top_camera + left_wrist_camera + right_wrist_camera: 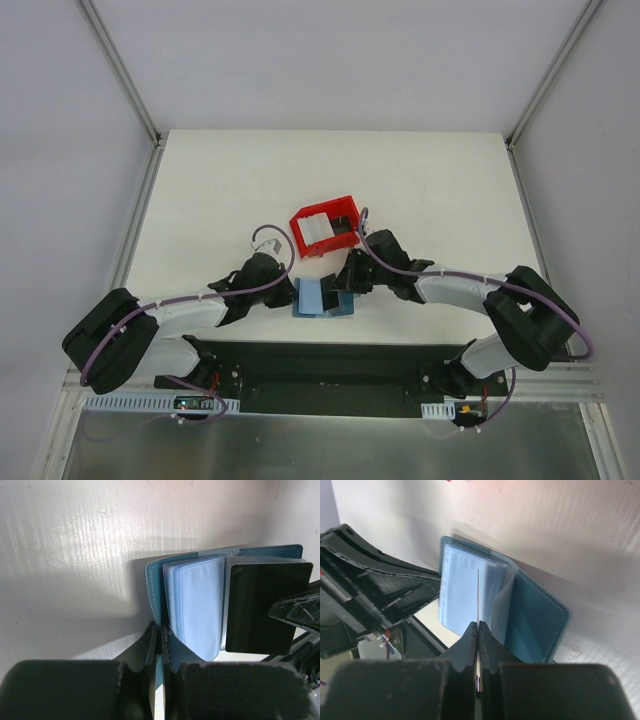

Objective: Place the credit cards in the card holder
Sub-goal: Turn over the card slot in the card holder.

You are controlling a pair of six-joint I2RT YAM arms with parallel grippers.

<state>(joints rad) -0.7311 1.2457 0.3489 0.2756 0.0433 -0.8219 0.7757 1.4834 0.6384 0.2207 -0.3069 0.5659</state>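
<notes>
Left jaws pinch the open card holder (320, 298), right jaws pinch one card (260, 607) not yet tucked in, and more cards (318, 230) sit in the red bin (300, 222) at 12 o'clock.

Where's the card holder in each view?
Top: holder at centre, just below the red bin.
Left wrist: centre-right, open, cover edge pinched by the left fingers.
Right wrist: centre, open, pockets toward the camera.
Shared landmark: the card in the right fingers. It shows a dark face in left wrist, is edge-on in right wrist, and is a dark rectangle from top.
</notes>
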